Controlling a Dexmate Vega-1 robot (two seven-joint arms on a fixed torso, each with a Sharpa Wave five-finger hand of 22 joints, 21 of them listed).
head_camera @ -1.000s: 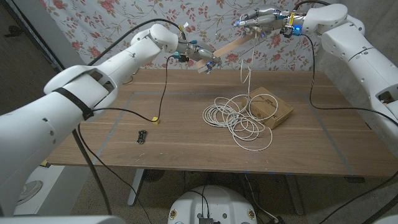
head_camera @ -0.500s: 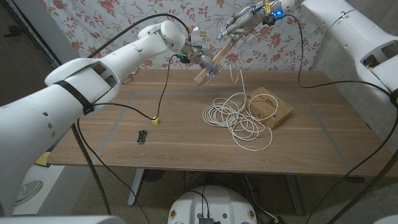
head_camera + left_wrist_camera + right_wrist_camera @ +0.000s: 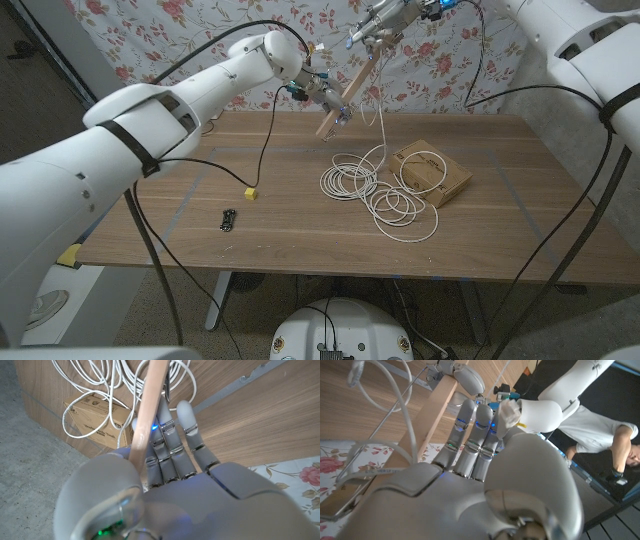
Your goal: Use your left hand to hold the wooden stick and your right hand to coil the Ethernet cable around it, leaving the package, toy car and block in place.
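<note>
Held aloft over the table's far edge: a pale, flat-sided wooden stick (image 3: 347,90), tilted, lower end gripped in the left hand (image 3: 318,92), upper end at the right hand (image 3: 378,22); seen from the left wrist, metal-grey fingers (image 3: 170,445) lying straight along the stick (image 3: 147,415), thumb side hidden behind a blurred white casing; from the right wrist, fingers (image 3: 470,435) extended beside the stick (image 3: 437,415), white cable (image 3: 395,405) looping just beside, exact hold on the cable not discernible. Trailing down from the stick: a thin white Ethernet cable (image 3: 375,185), loose round coils heaped on the wooden table (image 3: 200,215), some overlapping a flat brown cardboard package (image 3: 432,172). Well apart toward the left: a small yellow block (image 3: 250,194) and a small black toy car (image 3: 229,219). Behind: floral-print cloth (image 3: 200,25).
</note>
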